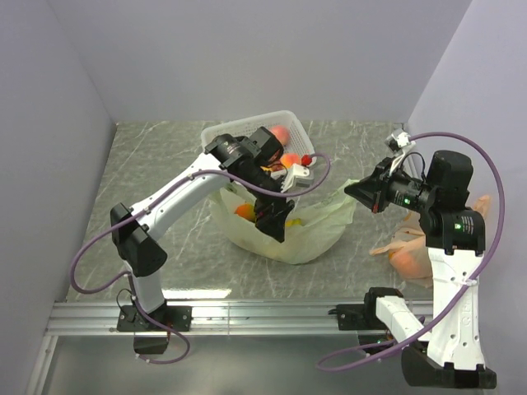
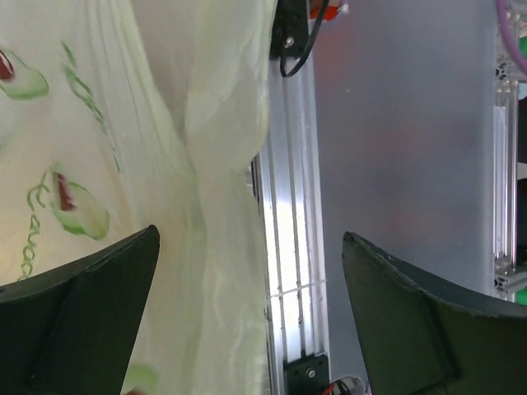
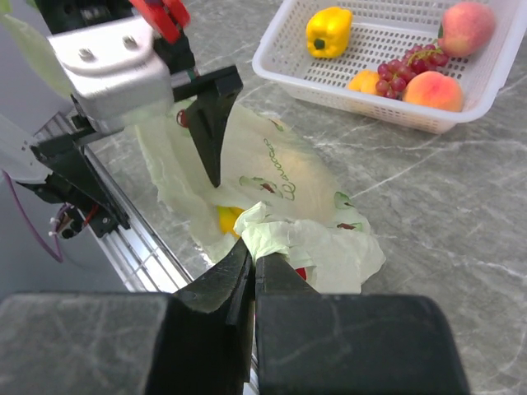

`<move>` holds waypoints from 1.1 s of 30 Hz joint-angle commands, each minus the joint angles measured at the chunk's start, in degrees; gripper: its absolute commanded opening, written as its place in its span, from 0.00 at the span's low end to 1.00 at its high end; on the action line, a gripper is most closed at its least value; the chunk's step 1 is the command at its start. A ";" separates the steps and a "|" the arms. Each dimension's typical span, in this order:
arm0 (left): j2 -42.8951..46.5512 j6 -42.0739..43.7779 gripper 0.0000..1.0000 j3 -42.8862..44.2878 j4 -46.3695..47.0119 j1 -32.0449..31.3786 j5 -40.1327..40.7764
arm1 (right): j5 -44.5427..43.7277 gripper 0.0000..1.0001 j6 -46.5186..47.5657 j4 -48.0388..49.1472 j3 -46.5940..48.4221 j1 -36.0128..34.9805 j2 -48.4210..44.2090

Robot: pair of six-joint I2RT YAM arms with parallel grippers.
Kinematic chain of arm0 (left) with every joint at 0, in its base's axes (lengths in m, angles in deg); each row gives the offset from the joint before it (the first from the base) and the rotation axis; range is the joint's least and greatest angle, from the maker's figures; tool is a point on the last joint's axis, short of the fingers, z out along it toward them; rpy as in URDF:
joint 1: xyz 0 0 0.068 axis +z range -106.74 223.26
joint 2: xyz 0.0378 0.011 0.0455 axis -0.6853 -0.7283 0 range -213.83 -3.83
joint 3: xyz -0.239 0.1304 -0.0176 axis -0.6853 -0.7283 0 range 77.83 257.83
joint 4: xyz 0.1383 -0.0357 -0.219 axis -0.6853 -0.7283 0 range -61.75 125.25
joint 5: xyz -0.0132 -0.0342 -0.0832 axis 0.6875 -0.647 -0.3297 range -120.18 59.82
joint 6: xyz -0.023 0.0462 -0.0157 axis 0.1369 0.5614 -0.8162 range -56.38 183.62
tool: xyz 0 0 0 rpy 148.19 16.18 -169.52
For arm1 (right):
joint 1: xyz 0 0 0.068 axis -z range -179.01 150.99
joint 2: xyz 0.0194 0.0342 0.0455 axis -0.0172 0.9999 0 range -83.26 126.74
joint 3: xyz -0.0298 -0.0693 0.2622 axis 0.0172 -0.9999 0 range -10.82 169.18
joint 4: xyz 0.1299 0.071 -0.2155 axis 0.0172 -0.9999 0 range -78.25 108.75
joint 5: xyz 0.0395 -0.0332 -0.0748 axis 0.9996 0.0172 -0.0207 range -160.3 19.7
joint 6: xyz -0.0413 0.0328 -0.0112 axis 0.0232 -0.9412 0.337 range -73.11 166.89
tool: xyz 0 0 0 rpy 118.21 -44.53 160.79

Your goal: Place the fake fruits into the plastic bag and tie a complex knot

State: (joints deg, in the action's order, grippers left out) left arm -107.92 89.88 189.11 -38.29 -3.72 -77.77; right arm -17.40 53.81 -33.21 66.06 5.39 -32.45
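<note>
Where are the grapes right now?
In the right wrist view, the grapes lie in the white basket at upper right, beside a peach.

Two white-and-black arms on the table edge, each trailing purple cable.
The left arm (image 1: 177,197) has slim white links between chunky black joints, with a purple cable (image 1: 82,255) running off it. There's a grey metal block (image 3: 107,62) with two screw heads at the wrist, topped by a red piece (image 3: 160,15). The left gripper (image 2: 250,234) ends in wedge-shaped matte black fingers (image 2: 82,321). The right arm (image 1: 457,280) matches, with green lights (image 1: 409,200) glowing and its own purple cable (image 1: 486,164).
</note>
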 commanded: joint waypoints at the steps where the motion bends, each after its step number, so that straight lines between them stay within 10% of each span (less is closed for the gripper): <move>1: 4.50 -2.78 0.98 -5.19 6.54 -0.22 1.79 | -0.08 0.00 -0.06 1.16 0.73 0.34 0.17; 14: 12.69 -7.19 0.82 -22.33 31.26 -0.48 21.22 | -0.35 0.00 0.73 0.72 0.99 0.25 1.22; 17: 12.51 -6.58 0.69 -24.18 33.37 -0.39 21.05 | -0.08 0.00 0.38 1.69 0.20 0.25 1.40; 23: 10.67 -7.97 0.03 -27.44 34.17 3.11 14.56 | -1.05 0.01 -0.50 5.90 -0.86 0.34 3.15; 27: 8.91 -10.97 0.00 -25.34 32.58 8.04 5.17 | 0.53 0.71 4.49 1.97 1.42 0.25 4.56; 33: 8.29 -7.72 0.00 -22.43 29.42 9.28 -1.09 | -1.57 0.85 19.35 -2.98 -5.14 0.25 -2.19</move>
State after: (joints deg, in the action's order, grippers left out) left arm -99.68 80.68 163.38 -7.58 6.27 -71.98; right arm -18.01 64.45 -34.48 64.09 5.39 -30.13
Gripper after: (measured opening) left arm 0.013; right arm 0.831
